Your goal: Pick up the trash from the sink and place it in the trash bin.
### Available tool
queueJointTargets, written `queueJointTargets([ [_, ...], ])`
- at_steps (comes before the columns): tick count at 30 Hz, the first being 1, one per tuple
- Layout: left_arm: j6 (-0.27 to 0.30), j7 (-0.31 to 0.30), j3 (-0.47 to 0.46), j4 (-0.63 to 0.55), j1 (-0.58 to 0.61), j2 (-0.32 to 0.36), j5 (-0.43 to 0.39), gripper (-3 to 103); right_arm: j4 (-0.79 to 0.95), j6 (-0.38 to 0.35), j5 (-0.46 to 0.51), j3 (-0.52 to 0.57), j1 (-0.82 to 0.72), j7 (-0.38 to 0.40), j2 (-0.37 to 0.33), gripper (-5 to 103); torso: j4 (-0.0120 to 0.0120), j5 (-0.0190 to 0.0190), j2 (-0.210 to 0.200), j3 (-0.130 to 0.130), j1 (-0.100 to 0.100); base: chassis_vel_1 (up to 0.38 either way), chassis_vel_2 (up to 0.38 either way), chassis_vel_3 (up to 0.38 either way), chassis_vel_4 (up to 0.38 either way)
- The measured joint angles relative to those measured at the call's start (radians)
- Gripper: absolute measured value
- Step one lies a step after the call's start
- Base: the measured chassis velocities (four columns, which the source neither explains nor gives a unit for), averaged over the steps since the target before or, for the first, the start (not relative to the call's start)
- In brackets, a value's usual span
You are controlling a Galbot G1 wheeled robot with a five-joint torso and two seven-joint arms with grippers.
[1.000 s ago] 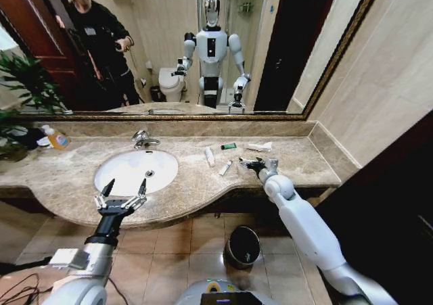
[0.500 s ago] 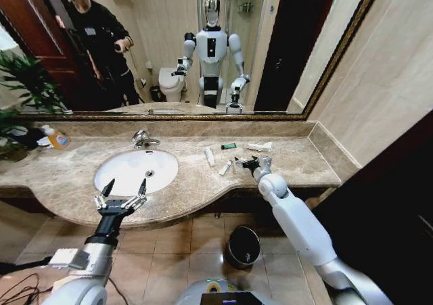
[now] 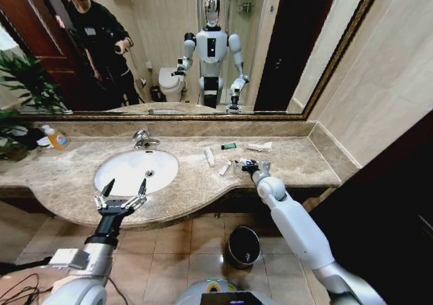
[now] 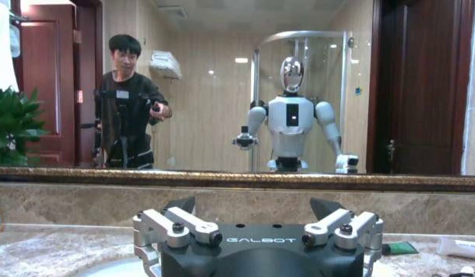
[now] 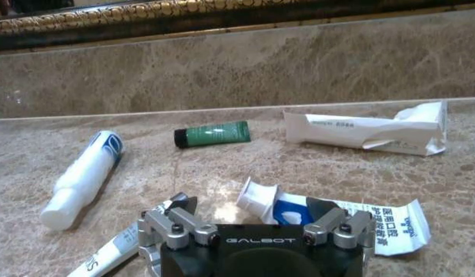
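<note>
My left pincer (image 3: 124, 193) hovers spread open at the near rim of the sink (image 3: 115, 176). Right of the basin, the trash lies on the tabletop (image 3: 304, 159): a white tube (image 5: 79, 178), a green piece (image 5: 212, 134), a wrapper (image 5: 364, 130). My right pincer (image 3: 249, 164) hangs open over a blue-printed tube (image 5: 287, 209). The trash bin (image 3: 243, 245) stands on the floor below.

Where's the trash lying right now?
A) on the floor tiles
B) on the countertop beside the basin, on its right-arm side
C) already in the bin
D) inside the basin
B: the white tube, the dark-green piece and the white wrapper lie on the marble countertop, beside the sink, with the right gripper low over that spot.
</note>
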Motion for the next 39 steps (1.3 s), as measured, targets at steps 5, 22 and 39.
queueJointTargets([
  [5, 0.000, 0.000, 0.000, 0.000, 0.000, 0.000, 0.000, 100, -0.006, 0.001, 0.000, 0.000, 0.002, -0.001, 0.009, 82, 0.0000, 0.0000, 0.000, 0.000, 0.000, 0.000, 0.000, 0.000, 0.000],
  [22, 0.000, 0.000, 0.000, 0.000, 0.000, 0.000, 0.000, 100, -0.008, 0.006, 0.003, 0.003, 0.004, -0.005, -0.002, 22, 0.0000, -0.0001, 0.000, 0.000, 0.000, 0.000, 0.000, 0.000, 0.000],
  [39, 0.000, 0.000, 0.000, 0.000, 0.000, 0.000, 0.000, 100, 0.306, 0.001, 0.098, 0.076, -0.135, -0.023, -0.116, 21, 0.0001, 0.0000, 0.000, 0.000, 0.000, 0.000, 0.000, 0.000, 0.000],
])
